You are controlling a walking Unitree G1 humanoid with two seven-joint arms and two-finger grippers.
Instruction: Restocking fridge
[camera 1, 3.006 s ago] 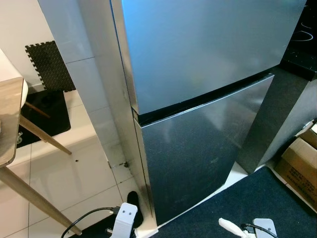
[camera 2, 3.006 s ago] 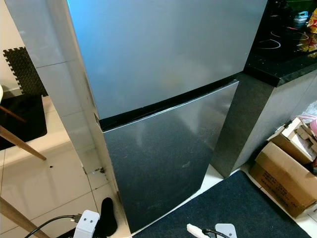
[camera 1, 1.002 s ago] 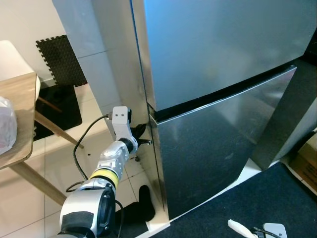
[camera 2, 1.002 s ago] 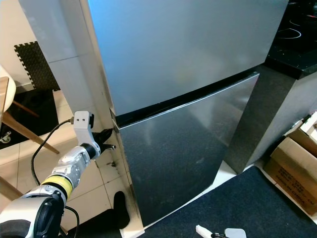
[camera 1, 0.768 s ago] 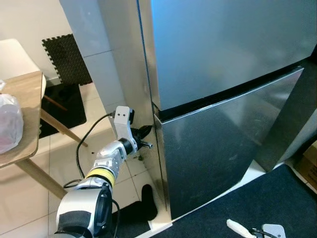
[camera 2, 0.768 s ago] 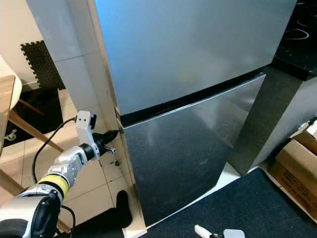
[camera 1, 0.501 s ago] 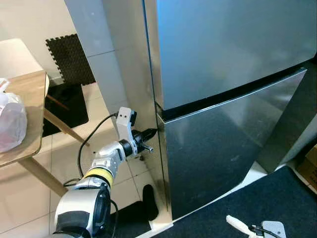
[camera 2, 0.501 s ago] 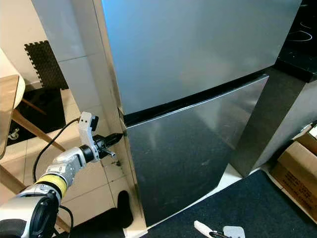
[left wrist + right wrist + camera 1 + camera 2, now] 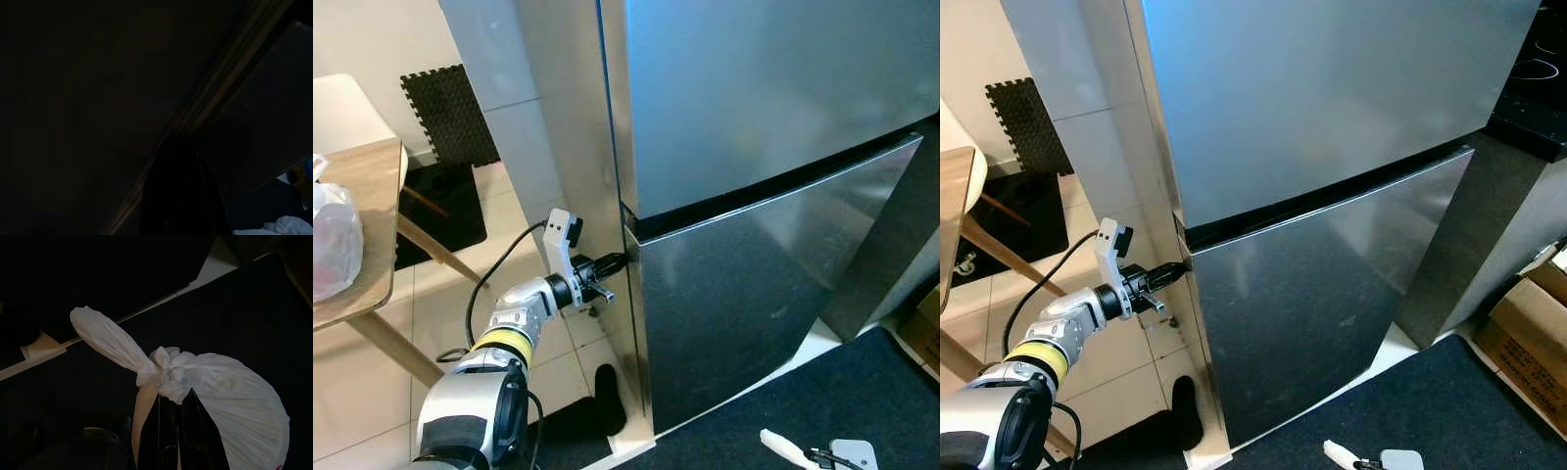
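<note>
Tall grey fridge (image 9: 773, 147), both doors shut, dark seam between upper and lower door running up to the right. Left gripper (image 9: 610, 265) reached out to the fridge's left edge, fingertips right at the seam where the lower door's top corner begins; touching the door edge or just short of it, cannot tell. Fingers close together, narrow gap at most; left wrist view too dark to settle more than a black finger (image 9: 176, 196) against the pale door edge. White camera block and black cable riding on the left wrist.

Right gripper (image 9: 171, 406) low, closed on the knot of a white bag (image 9: 230, 396), the bag hanging over the dark mat (image 9: 1449, 411) in front of the fridge, well apart from the doors. Bag's tip (image 9: 783, 447) peeking in at the bottom of the head view.

To the left, wooden bench (image 9: 367, 245) with another bag (image 9: 335, 240) on it, well apart from the fridge. Black sock or slipper (image 9: 607, 397) on the white tiles by the fridge's foot. Cardboard box (image 9: 1528, 348) at far right.
</note>
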